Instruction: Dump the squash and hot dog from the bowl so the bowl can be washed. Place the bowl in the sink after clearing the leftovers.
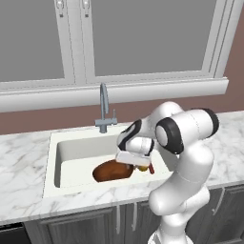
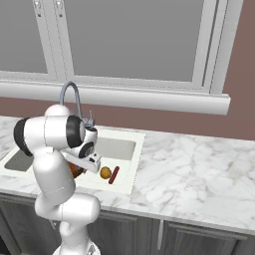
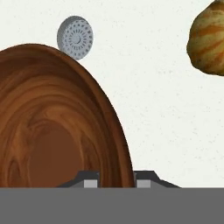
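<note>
gripper (image 3: 116, 178) clamped narrow on bowl (image 3: 57, 127) rim, one finger inside wall, one outside. bowl tilted low in sink (image 1: 71, 147), near drain (image 3: 75, 37). squash (image 2: 105, 172) and hot dog (image 2: 114, 175) lie on basin floor, out of bowl, just beside each other. bowl looks rigid, glossy, likely slippery and light; thin rim is only sensible hold. wide shallow shape may swing about pinch point.

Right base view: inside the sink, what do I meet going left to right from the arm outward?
Bowl, mostly hidden behind the arm → gripper shut on the bowl's rim → squash → hot dog → right wall of the sink.
</note>
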